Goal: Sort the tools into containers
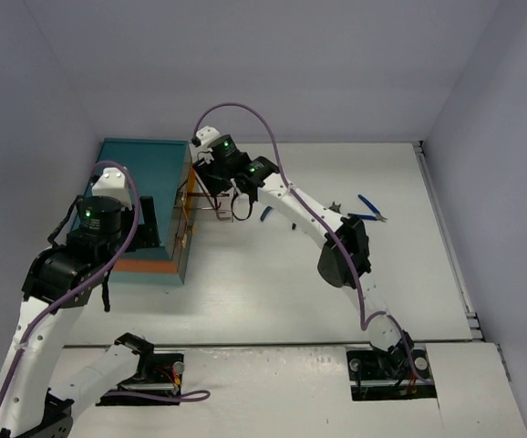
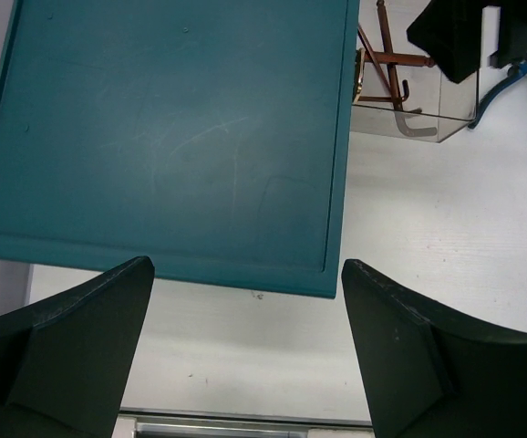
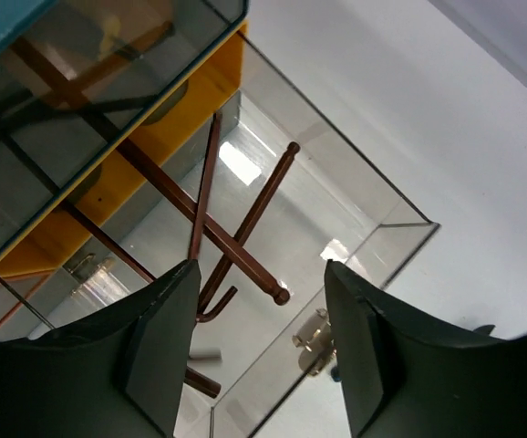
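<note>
Empty, part-open right fingers (image 3: 355, 328) above drawer (image 3: 400, 224); left fingers (image 2: 108, 310) wide, empty. Risk: tips clip drawer wall, jolting hex keys (image 3: 245, 228)

The white table (image 1: 273, 292) carries the teal chest (image 1: 149, 160) and, well apart, blue-handled pliers (image 1: 370, 209).

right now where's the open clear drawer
In the top view the drawer juts from the teal chest's right side, beneath the right gripper, hex keys lying inside.

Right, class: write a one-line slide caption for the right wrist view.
Open right hand hovers over a pulled-out clear drawer holding brown hex keys.
</note>
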`<state>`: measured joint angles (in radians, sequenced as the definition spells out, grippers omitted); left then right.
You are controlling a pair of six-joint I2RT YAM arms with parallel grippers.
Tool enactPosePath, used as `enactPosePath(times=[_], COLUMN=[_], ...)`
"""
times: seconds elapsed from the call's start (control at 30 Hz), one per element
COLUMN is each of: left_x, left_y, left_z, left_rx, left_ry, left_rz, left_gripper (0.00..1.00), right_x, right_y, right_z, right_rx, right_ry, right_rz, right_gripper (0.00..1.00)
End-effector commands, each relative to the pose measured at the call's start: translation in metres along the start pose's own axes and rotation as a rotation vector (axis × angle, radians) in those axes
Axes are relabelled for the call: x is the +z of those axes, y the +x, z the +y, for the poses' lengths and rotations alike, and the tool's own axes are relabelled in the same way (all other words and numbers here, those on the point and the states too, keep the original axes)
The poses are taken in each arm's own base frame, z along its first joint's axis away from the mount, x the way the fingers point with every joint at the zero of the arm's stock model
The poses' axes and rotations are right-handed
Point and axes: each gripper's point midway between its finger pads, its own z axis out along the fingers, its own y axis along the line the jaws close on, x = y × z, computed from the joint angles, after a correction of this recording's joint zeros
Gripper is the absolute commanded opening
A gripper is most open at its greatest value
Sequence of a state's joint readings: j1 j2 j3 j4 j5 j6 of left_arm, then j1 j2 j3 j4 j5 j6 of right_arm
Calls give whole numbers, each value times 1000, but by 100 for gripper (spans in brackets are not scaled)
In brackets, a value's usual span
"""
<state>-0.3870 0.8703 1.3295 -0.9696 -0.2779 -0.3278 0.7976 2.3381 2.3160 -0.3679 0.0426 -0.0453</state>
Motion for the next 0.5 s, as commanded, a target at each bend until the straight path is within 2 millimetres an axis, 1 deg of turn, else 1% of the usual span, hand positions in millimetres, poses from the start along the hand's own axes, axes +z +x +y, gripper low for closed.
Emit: enactPosePath(times=[0.0,0.03,0.07,0.13,0.2,0.27,0.3,0.37,0.47], left_x=[17,21,26,35,45,55,58,65,72], left_y=[-25,-27,-28,-28,-28,-28,-28,-31,-32], left_z=[-11,-13,-15,-19,-25,-27,-28,-31,-32], left_rx=[-28,-26,-23,-22,-23,-20,-18,-17,-10], left_ry=[1,-1,-3,0,1,-10,-11,-11,-16], left_rz=[-60,-62,-60,-42,-29,-20,-16,-25,-28], left_gripper=[81,81,81,81,81,81,81,81,81], right_x=[-101,-110,-117,-122,-121,-116,-113,-108,-94], right_y=[-101,-98,-90,-64,-28,3,13,29,51], right_z=[-58,-73,-90,-116,-136,-143,-143,-147,-139], right_rx=[167,206,239,271,307,321,323,351,374], right_ry=[90,121,159,215,249,266,268,273,229], right_rz=[-273,-271,-260,-211,-140,-75,-55,-36,3], right_gripper=[58,58,58,56,56,55,55,55,54])
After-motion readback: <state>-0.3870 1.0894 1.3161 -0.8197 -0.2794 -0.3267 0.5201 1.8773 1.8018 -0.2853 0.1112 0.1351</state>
